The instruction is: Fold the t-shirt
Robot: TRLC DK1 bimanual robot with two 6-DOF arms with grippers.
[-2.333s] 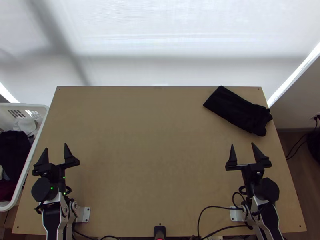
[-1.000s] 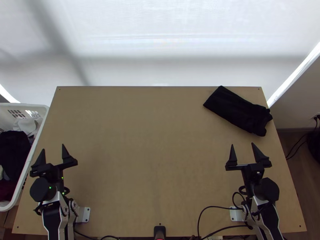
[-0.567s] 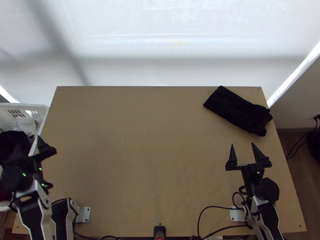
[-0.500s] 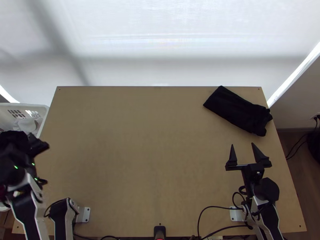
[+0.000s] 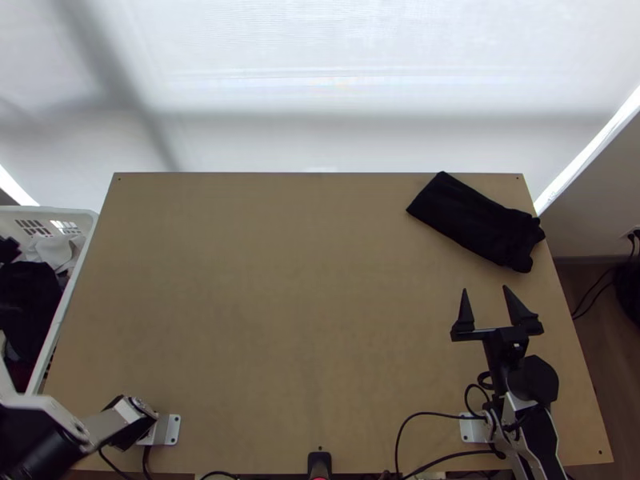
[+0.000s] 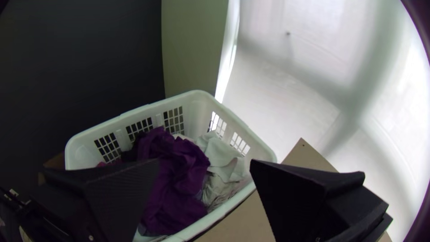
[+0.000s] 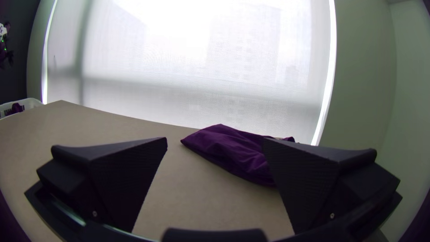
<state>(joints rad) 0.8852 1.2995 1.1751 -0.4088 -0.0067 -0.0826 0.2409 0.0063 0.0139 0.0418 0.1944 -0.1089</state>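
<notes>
At the top view's left edge, a dark part of my left gripper (image 5: 9,250) shows over the basket. My left gripper (image 6: 204,164) stands open in its wrist view, with dark purple cloth (image 6: 177,179) bunched in the basket beyond its fingers. Another dark cloth (image 5: 476,222), a folded bundle looking purple in the right wrist view (image 7: 233,152), lies slantwise at the table's far right corner. Nearer the table's front, my right gripper (image 5: 485,290) is open and apart from that bundle. The right wrist view has nothing between the fingers of my right gripper (image 7: 215,141).
A white laundry basket (image 5: 80,214) stands against the table's left side, holding white cloth (image 5: 54,251) beside the dark cloth. The bare wooden table (image 5: 296,296) stretches between the arms. Black cables (image 5: 412,416) run along its near edge, by the right arm's base.
My left arm has swung left from above the table, carrying its gripper out over the basket toward the picture's left edge. The right arm and the folded bundle have not moved.
</notes>
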